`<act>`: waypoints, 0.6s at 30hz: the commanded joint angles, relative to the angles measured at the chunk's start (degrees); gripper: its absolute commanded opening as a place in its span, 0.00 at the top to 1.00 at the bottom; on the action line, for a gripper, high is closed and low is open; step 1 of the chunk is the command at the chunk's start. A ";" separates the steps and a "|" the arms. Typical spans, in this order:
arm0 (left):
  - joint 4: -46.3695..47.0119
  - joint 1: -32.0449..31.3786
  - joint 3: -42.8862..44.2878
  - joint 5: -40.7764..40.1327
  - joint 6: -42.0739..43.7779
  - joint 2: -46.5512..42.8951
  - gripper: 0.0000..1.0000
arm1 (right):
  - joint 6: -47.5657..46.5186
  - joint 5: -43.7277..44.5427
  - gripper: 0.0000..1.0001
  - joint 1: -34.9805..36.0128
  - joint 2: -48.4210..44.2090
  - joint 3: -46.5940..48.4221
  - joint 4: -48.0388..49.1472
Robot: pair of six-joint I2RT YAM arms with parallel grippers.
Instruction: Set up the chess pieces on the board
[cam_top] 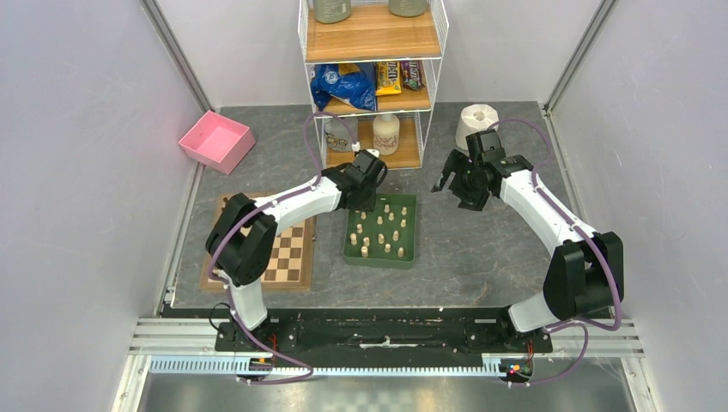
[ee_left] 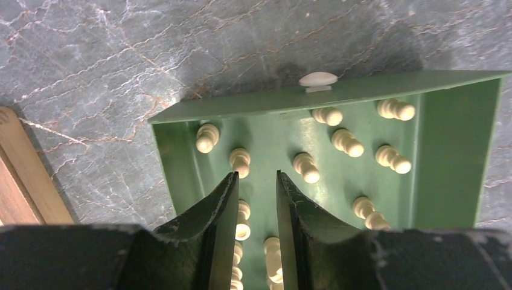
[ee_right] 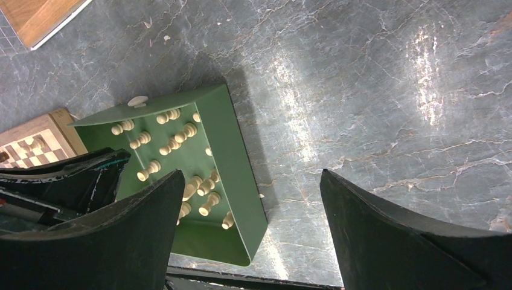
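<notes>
On the grey marbled bench (cam_top: 481, 257) in front of you, the shallow green rectangular tray (cam_top: 413, 232) lies with its long axis running away from the arm bases. The small pale cream turned wooden chess pieces (ee_left: 307, 167) are scattered across its floor, apparently standing upright. A small white round knob (ee_left: 318, 79) sits on the tray's far rim. Your left hand (ee_left: 255, 175) hangs over the tray's far left part, its fingers drawn close with a narrow gap, and you cannot tell whether they nip a piece. Your right hand (ee_right: 252, 175) is spread wide above bare bench, right of the tray. The square checkered wooden board (cam_top: 292, 253) lies flat left of the tray, largely under your left arm. Behind stand a white wire shelf (cam_top: 373, 34) of snack packets, a pink square box (cam_top: 216, 142) and a white paper roll (cam_top: 475, 120). The packet print is too small to read.
</notes>
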 commanded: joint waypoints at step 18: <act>-3.14 -0.12 3.74 -2.85 -1.38 4.95 0.64 | -0.15 0.30 0.09 -0.26 -1.11 0.75 0.70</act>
